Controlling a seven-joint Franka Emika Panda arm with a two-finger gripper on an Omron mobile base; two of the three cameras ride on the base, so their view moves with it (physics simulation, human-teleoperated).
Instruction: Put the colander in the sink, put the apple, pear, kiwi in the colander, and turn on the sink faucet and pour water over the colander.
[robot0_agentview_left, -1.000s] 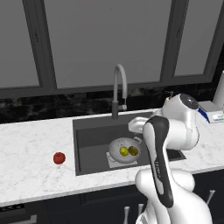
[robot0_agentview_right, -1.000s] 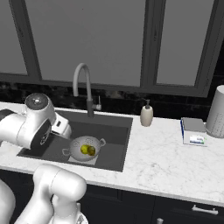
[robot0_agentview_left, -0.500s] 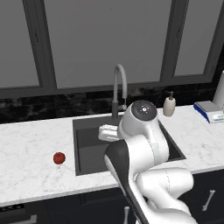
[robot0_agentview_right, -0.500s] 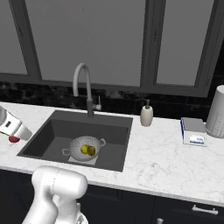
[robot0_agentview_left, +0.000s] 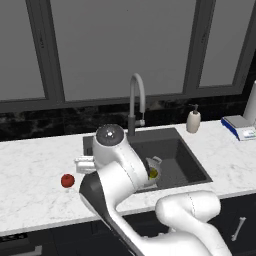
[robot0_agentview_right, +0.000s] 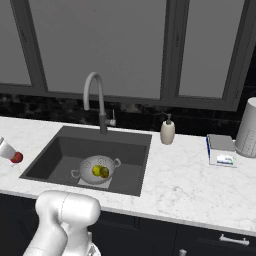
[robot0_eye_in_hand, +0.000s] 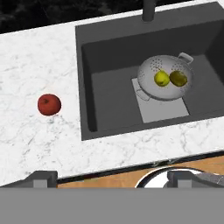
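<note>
We see a white marble counter (robot0_agentview_right: 180, 175) running under dark windows (robot0_agentview_right: 100, 45), with the sink (robot0_agentview_right: 50, 155) set into it. The faucet (robot0_agentview_right: 97, 100) stands at the sink's back edge, its spout arched over the basin. Our arm (robot0_agentview_left: 120, 170) reaches out over the counter to the left of the sink, and in the left base view it hides much of the basin.

On the light plate (robot0_eye_in_hand: 164, 111) at the sink's bottom sits the colander (robot0_eye_in_hand: 151, 72), upright, its two loop handles showing. Inside it lie the pear (robot0_eye_in_hand: 162, 78) and the kiwi (robot0_eye_in_hand: 178, 78), just beside each other, the pear on the left as the hand view shows them.

To the right of the sink a soap dispenser (robot0_agentview_right: 167, 132) stands on the counter, farther right a blue and white box (robot0_agentview_right: 220, 150), and past it a pale cylinder (robot0_agentview_right: 247, 127) at the picture's edge.

The apple (robot0_eye_in_hand: 49, 104) rests on the counter left of the sink, well apart from the colander. Our gripper (robot0_eye_in_hand: 111, 177) hangs above the counter's front edge, with the apple ahead and off toward one finger. The jaws stand wide apart, and nothing is between them. In the left base view the hand sits just beside the apple (robot0_agentview_left: 67, 180).
</note>
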